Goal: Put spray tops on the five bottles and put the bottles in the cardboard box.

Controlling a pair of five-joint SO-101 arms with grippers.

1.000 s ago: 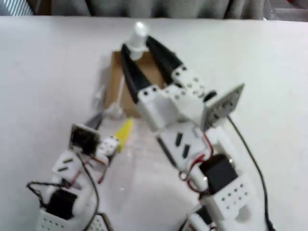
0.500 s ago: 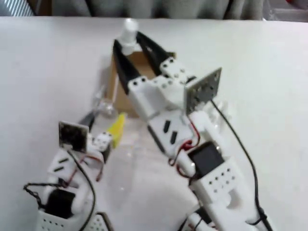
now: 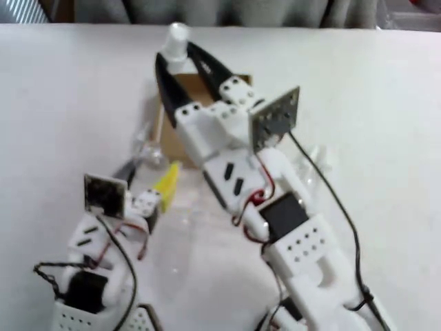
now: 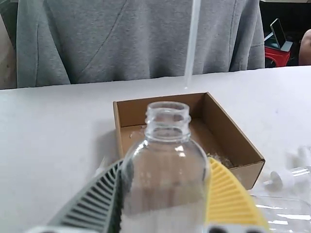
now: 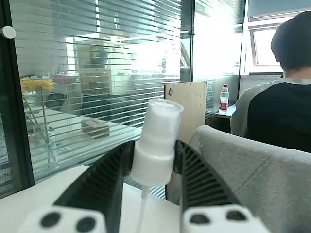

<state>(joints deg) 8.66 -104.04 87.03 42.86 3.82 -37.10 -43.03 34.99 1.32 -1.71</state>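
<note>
Alignment matters most here: hold the bottle (image 4: 165,160) upright in your left claw (image 4: 165,196), whose grey and yellow fingers (image 4: 228,194) pinch its body, with the neck open. Beyond it, the cardboard box (image 4: 233,141) sits on the counter (image 4: 53,131). Your right claw (image 5: 154,151) pinches the spray top (image 5: 156,141) by its collar, raised over the box's far side. Its thin tube (image 4: 191,43) hangs above and behind the neck. Bring the tube's tip over the opening first, then lower slowly; it will likely flex.

The right arm (image 3: 234,158) hides much of the cardboard box (image 3: 169,138) (from above); the bottle (image 4: 165,165) is cut off below.
</note>
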